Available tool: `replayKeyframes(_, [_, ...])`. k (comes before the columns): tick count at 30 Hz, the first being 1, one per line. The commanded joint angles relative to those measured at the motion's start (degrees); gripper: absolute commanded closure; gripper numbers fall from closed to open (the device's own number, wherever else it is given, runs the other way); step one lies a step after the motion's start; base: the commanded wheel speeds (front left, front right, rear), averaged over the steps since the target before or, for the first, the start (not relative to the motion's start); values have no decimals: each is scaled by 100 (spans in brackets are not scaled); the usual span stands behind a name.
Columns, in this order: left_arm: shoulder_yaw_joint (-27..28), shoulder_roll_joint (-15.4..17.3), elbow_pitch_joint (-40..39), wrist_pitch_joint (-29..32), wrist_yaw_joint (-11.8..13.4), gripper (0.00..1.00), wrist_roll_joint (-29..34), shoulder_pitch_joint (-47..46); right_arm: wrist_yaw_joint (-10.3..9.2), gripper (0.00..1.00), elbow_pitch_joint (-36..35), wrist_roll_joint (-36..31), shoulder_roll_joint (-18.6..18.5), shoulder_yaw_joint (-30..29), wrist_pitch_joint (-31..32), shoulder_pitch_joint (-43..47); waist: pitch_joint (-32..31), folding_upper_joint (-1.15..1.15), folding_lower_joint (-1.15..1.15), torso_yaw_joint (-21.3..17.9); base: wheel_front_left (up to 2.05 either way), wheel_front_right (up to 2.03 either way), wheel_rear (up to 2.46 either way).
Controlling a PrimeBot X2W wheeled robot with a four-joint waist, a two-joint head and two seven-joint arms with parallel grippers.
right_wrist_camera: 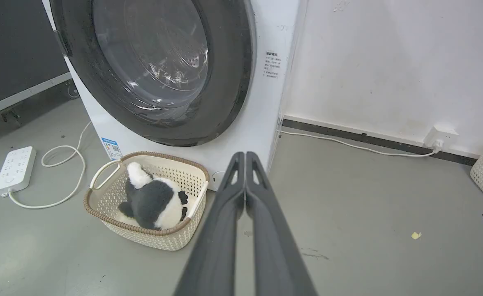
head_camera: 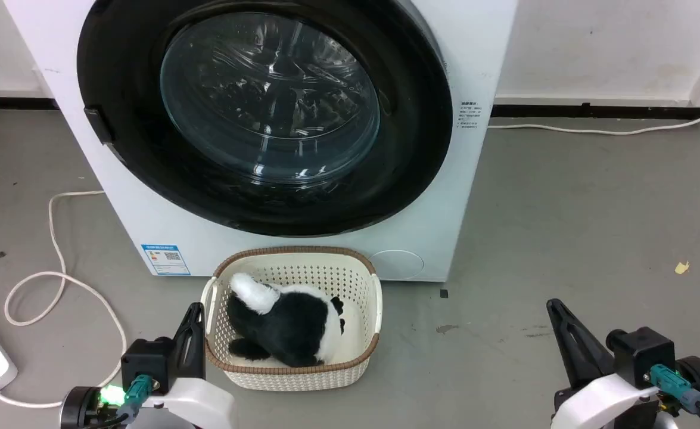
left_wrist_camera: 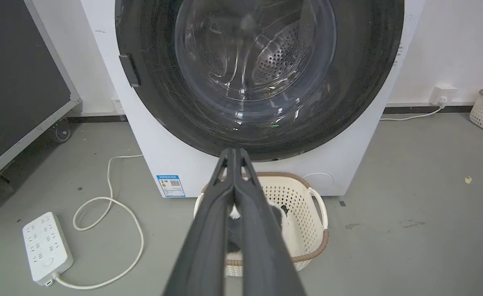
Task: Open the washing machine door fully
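Basket (head_camera: 302, 378) before the washing machine door (head_camera: 269, 101) holds a plush toy (head_camera: 290, 328); left claw (left_wrist_camera: 234, 153), right claw (right_wrist_camera: 242, 156) closed tight.

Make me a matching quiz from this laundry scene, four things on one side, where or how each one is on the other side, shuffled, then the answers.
Things
1. door
2. stuffed toy
3. power strip
4. basket

Place or state
A. lying inside the basket
B. shut against the front of the washing machine
C. on the floor, right in front of the washing machine
D. on the floor, off to the robot's left

Pairs: 1-B, 2-A, 3-D, 4-C
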Motion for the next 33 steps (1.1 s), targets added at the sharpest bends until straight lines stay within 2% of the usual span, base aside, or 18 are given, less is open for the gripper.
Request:
replayKeyframes(1, [-1, 3, -20, 2, 16, 100, 52, -85, -6, 100, 13, -43, 29, -4, 3, -69, 0, 0, 0, 0, 0, 0, 0])
replayKeyframes(33, [-1, 3, -20, 2, 16, 100, 52, -85, -6, 100, 13, -43, 29, -4, 3, -69, 0, 0, 0, 0, 0, 0, 0])
